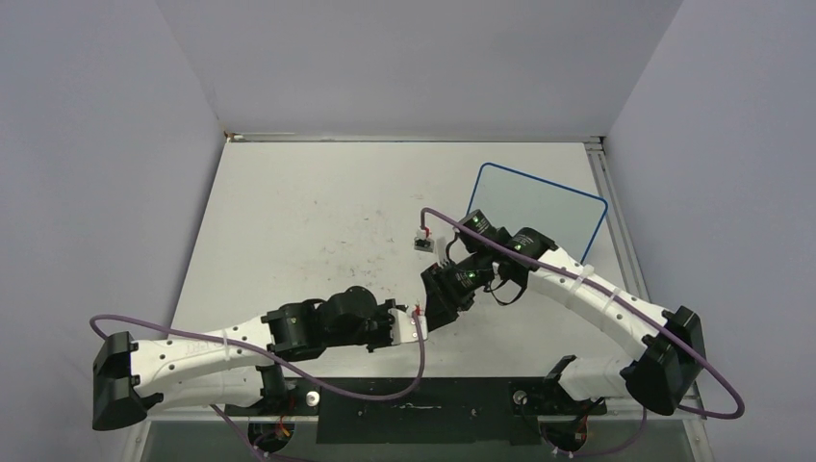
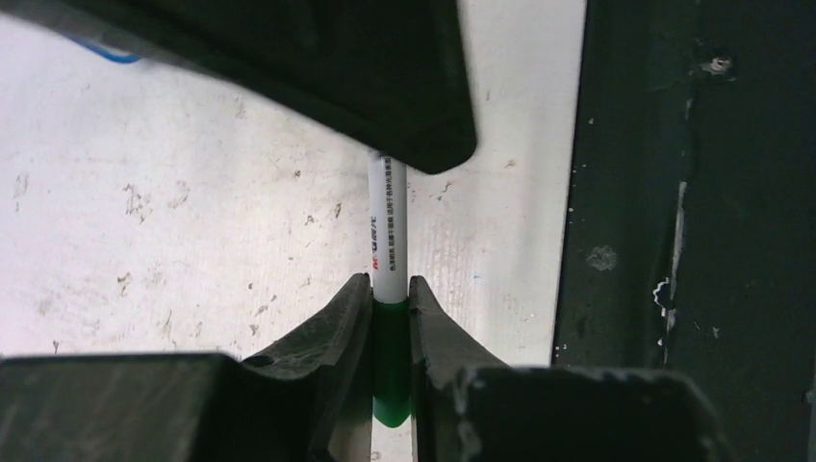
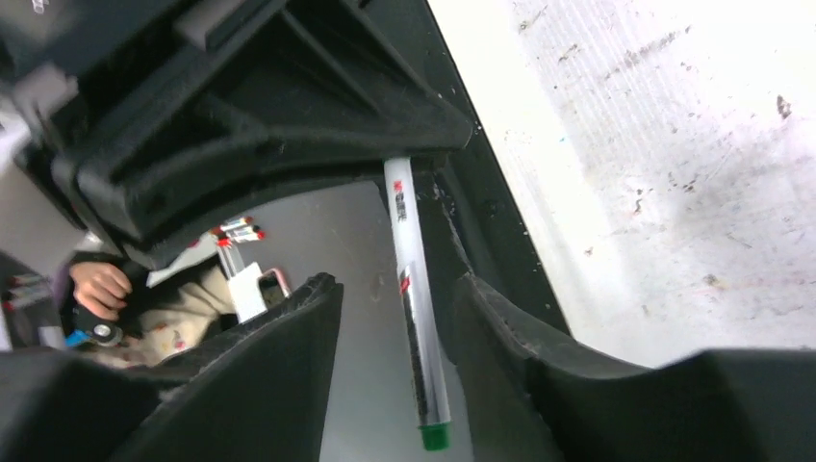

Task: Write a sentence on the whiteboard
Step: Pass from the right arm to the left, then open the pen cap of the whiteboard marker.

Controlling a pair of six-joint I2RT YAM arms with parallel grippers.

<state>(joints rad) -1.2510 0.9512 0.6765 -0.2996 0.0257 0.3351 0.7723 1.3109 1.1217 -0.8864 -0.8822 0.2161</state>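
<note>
Scuffed white table [image 1: 289, 212], grey walls around it, and the whiteboard [image 1: 539, 202] sits at the far right. Mid-table the two grippers meet nose to nose. The left gripper [image 2: 390, 289] is pinched tight on the marker [image 2: 388, 231], right at its green end. The right gripper [image 3: 395, 281] is spread wide, a finger either side of the barrel, gaps showing, no grip.

- Whiteboard [image 1: 539, 204] on the table [image 1: 289, 221], at 2 o'clock from table centre, near the right edge.
- Both grippers meet near table centre, at 7 o'clock from the whiteboard.
- Left gripper [image 2: 390, 281] sits at 7 o'clock of the right gripper [image 3: 395, 294].
- Marker [image 2: 388, 231]: one end pinched between the left gripper's fingers, the other end lying between the right gripper's spread fingers.
</note>
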